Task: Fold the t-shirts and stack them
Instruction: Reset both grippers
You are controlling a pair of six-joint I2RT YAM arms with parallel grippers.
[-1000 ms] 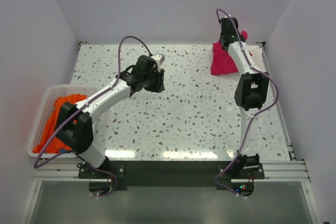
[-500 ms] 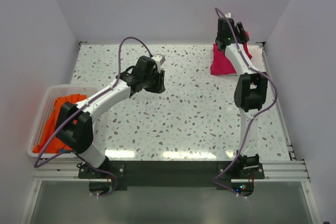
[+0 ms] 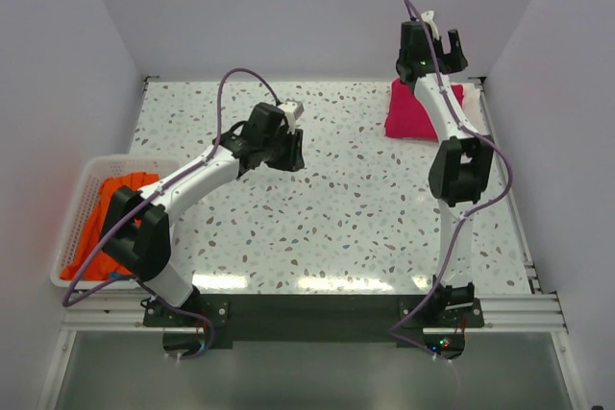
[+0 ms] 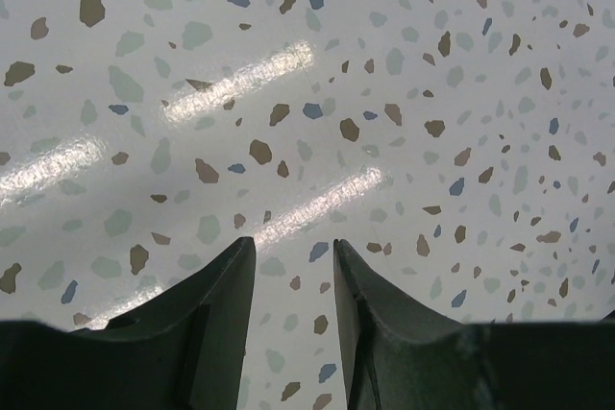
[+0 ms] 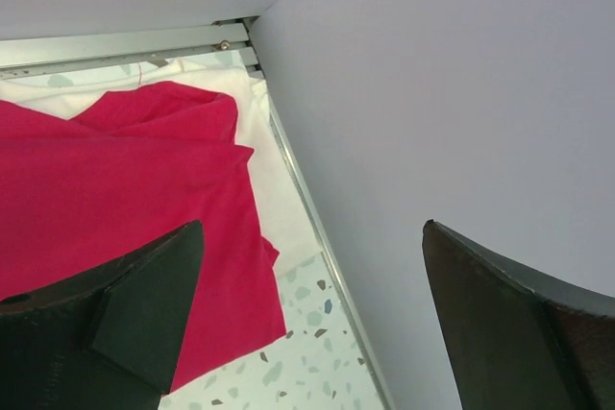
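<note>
two shirts make up the stack at the upper right of the top view: the magenta t-shirt (image 3: 411,112) lies folded on the white t-shirt (image 5: 279,189), which shows only as a strip along its right side, against the rail by the wall. the right gripper (image 3: 442,37) hangs above that pile with its jaws spread wide and nothing between them, clear of the cloth. the left gripper (image 3: 291,151) hovers over bare speckled table (image 3: 365,208) near the middle, its fingers a narrow gap apart and empty. an orange t-shirt (image 3: 110,208) sits bunched in the white basket (image 3: 72,208) at the left edge.

the step in hand looks like drawing away from the placed magenta shirt and going for the next one. to do it well, the right arm should rise straight off the pile before swinging aside, so that no fingertip catches the top layer and drags it off the white one. the far corner of the magenta shirt looks a little rumpled in the right wrist view; a light press there would square it. the left arm is the nearer one to the basket and should pinch the orange cloth at one high fold.
</note>
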